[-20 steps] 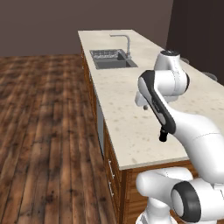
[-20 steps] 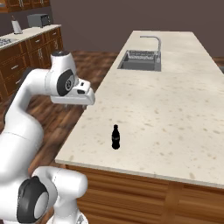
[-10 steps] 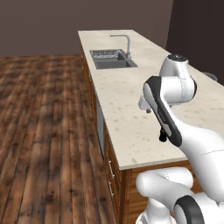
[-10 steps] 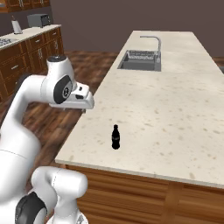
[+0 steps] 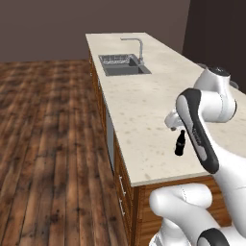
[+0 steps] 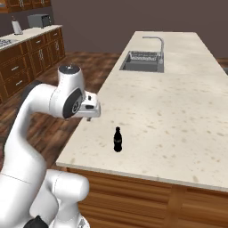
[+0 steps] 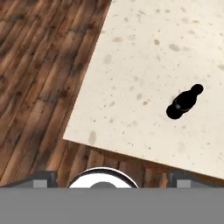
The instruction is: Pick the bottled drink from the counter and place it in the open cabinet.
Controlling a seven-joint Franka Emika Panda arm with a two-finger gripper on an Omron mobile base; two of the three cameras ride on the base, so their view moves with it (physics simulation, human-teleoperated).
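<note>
Black against the pale speckled stone, the bottle stands upright near the front corner of the counter, untouched and well short of the sink at the far end. Over the last second the arm has swung in from the side, carrying the tool closer to the counter's edge, and its jaws have stayed open; it hangs released, holding nothing, above and to the side of the bottle. From the hand camera the bottle sits off to the right, not yet centred between the finger tips. That suggests the approach is under way but the grasp has not begun. The tool likely needs to shift over the bottle and drop around its body. Cabinets are visible from here.
</note>
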